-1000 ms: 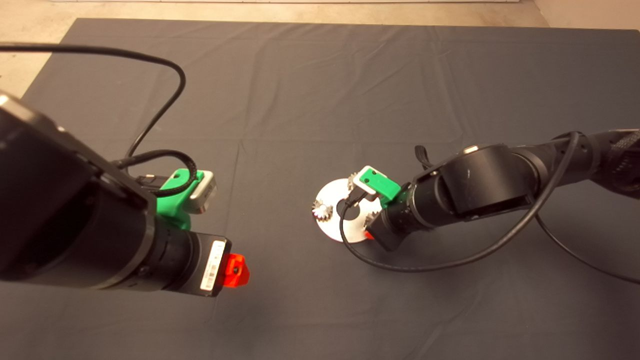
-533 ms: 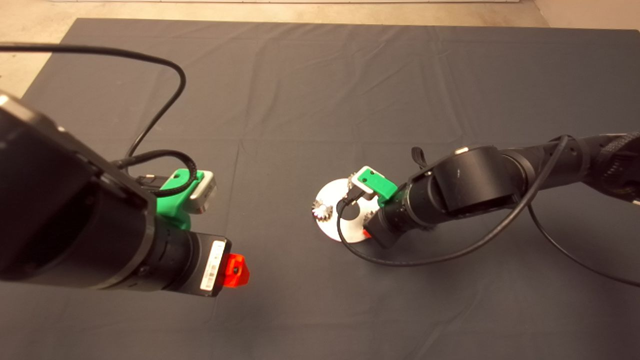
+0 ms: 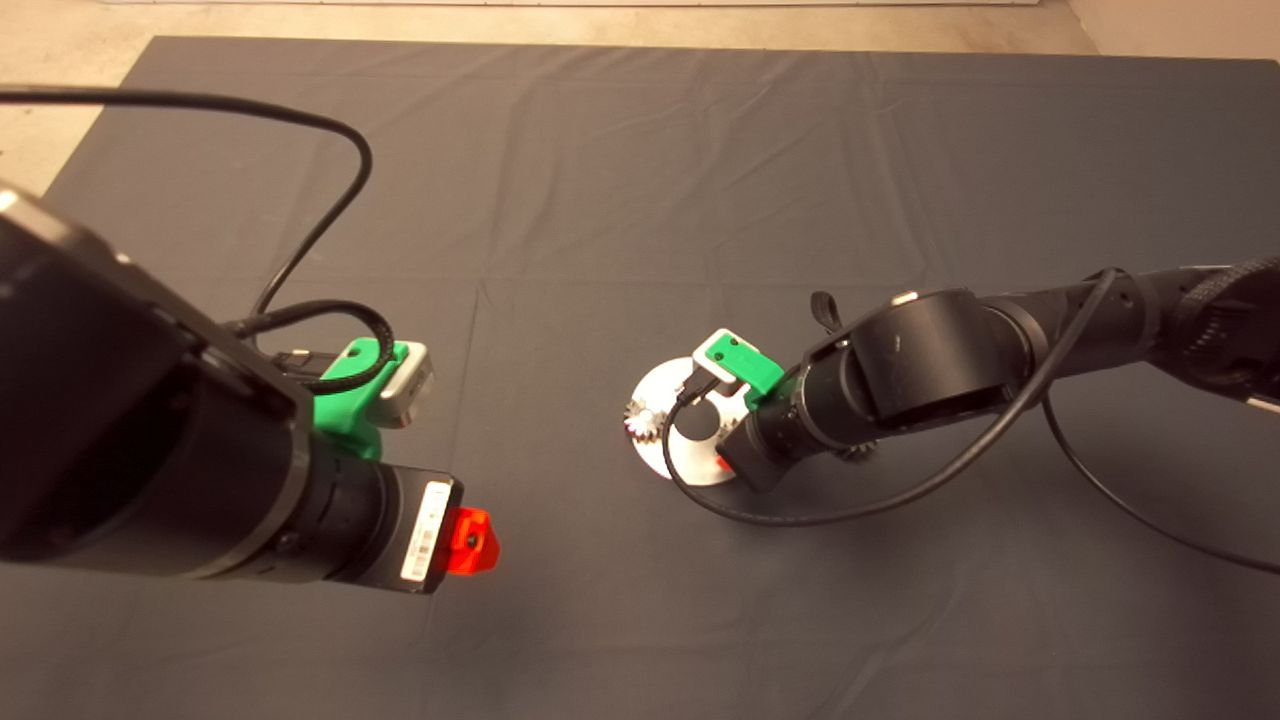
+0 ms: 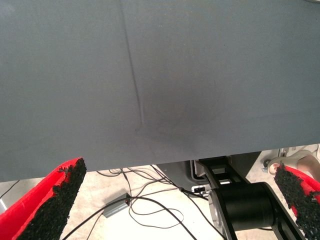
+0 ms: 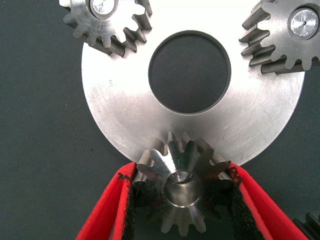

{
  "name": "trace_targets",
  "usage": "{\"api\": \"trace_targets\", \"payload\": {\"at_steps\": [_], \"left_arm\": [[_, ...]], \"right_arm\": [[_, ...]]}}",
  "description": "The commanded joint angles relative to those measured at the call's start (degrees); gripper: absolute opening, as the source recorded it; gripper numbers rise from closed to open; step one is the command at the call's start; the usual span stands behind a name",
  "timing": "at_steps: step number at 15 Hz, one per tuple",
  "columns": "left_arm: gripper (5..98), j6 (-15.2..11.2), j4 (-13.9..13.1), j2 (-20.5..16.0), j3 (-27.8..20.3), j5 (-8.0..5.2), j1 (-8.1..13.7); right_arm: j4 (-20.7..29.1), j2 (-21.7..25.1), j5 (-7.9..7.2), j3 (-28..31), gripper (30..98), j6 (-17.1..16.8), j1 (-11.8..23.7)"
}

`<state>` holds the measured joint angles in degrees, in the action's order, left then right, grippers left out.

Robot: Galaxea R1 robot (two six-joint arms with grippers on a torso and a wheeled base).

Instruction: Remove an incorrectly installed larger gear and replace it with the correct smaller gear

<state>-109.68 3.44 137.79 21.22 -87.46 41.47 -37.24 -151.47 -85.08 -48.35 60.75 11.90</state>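
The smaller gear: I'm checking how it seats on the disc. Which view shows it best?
The right wrist view: the smaller gear fills the space between the right gripper fingers at the disc edge. The head view hides it under the arm; the left wrist view shows no gear.

My overhead feed is evenly lit but a little dim, with soft shadows pooling on the dark grey cloth mat (image 3: 620, 200) beneath both arms. Glare bleaches the flat round steel disc with a centre hole (image 3: 665, 385) almost white there. Closer in, the disc (image 5: 125, 120) is sharp, scratches showing, small highlights on gear teeth.
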Motion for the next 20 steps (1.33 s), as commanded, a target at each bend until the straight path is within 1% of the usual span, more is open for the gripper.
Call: {"api": "trace_targets", "payload": {"at_steps": [1, 7, 11, 13, 15, 17, 20], "left_arm": [[97.8, -0.18, -0.63, 0.25, -0.76, -7.55, 1.16], [97.8, -0.10, -0.63, 0.25, -0.76, -7.55, 1.16], [97.8, -0.18, -0.63, 0.25, -0.76, -7.55, 1.16], [97.8, -0.18, -0.63, 0.25, -0.76, -7.55, 1.16], [97.8, -0.18, -0.63, 0.25, -0.84, -7.55, 1.16], [97.8, -0.18, -0.63, 0.25, -0.76, -7.55, 1.16], [97.8, -0.18, -0.63, 0.25, -0.76, -7.55, 1.13]], "right_arm": [[-1.80, -0.27, 0.34, 0.11, 40.6, 0.43, 0.85], [-1.87, -0.19, 0.32, 0.11, 40.6, 0.43, 0.94], [-1.96, 0.06, 0.26, 0.21, 42.2, 0.43, 0.95], [-1.96, 0.00, 0.26, 0.29, 44.0, 0.43, 1.02], [-1.96, 0.07, 0.26, 0.37, 44.0, 0.43, 1.03], [-1.96, 0.33, 0.26, 0.38, 47.3, 0.43, 1.03], [-1.96, 0.42, 0.26, 0.55, 48.6, 0.43, 1.29]]}}
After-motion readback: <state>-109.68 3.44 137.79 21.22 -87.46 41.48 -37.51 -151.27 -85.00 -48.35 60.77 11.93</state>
